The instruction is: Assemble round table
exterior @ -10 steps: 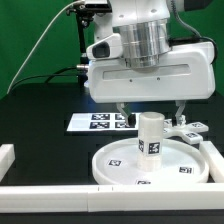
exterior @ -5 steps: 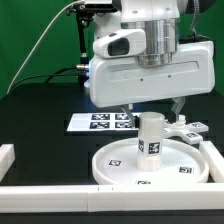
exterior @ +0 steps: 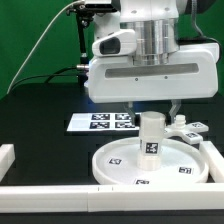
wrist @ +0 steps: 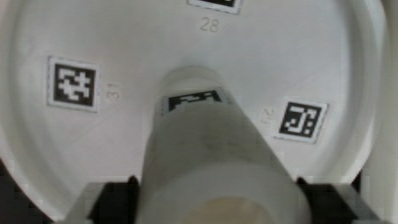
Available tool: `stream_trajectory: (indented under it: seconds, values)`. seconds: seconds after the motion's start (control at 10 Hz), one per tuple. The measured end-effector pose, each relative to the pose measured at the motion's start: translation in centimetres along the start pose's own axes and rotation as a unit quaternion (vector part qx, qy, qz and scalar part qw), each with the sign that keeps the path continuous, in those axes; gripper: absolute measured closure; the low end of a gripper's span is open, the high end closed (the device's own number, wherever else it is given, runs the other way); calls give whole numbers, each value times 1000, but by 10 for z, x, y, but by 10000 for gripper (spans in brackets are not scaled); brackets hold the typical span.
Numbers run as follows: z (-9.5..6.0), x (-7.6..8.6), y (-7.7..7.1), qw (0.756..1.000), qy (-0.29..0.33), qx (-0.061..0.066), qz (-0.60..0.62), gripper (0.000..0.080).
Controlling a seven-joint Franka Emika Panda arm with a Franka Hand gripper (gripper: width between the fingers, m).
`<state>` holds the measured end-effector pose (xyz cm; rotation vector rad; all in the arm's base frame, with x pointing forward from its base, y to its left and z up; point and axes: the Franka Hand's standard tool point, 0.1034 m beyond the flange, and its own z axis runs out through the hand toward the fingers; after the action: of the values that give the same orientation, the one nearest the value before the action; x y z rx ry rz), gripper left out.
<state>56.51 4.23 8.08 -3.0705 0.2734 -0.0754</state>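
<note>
Standing upright on the round disc (exterior: 112, 160), the leg (exterior: 150, 140) had the gripper (exterior: 150, 116) straddling its top, jaws partly open, dark pads (wrist: 121, 200) at or just off its sides; a firm hold could not be confirmed. An off-centre squeeze risked tilting the leg or skidding it across the disc. The arm hung straight down, wrist vertical, with the cross-shaped foot piece (exterior: 186, 130) just beyond.

So the leg (exterior: 151, 140) stands upright on the round disc (exterior: 112, 160), gripper (exterior: 151, 110) right over it with 1 finger each side. The foot piece (exterior: 186, 131) sits just beside the disc, marker board (exterior: 100, 121) behind.
</note>
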Motion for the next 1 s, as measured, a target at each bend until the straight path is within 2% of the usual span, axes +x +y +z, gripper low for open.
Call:
stream_trajectory:
  seconds: [0.1,0.2,0.4,0.7,0.9,1.0]
  values:
    - [0,2,2,999,1,5,31,389]
    - [0,3,1,993,2,7,122,389]
    - [1,1,1,964,1,6,266,387]
    - [1,1,4,906,-6,30,423,387]
    - [1,-1,3,872,-11,35,488,387]
    - [1,-1,4,869,-12,35,494,387]
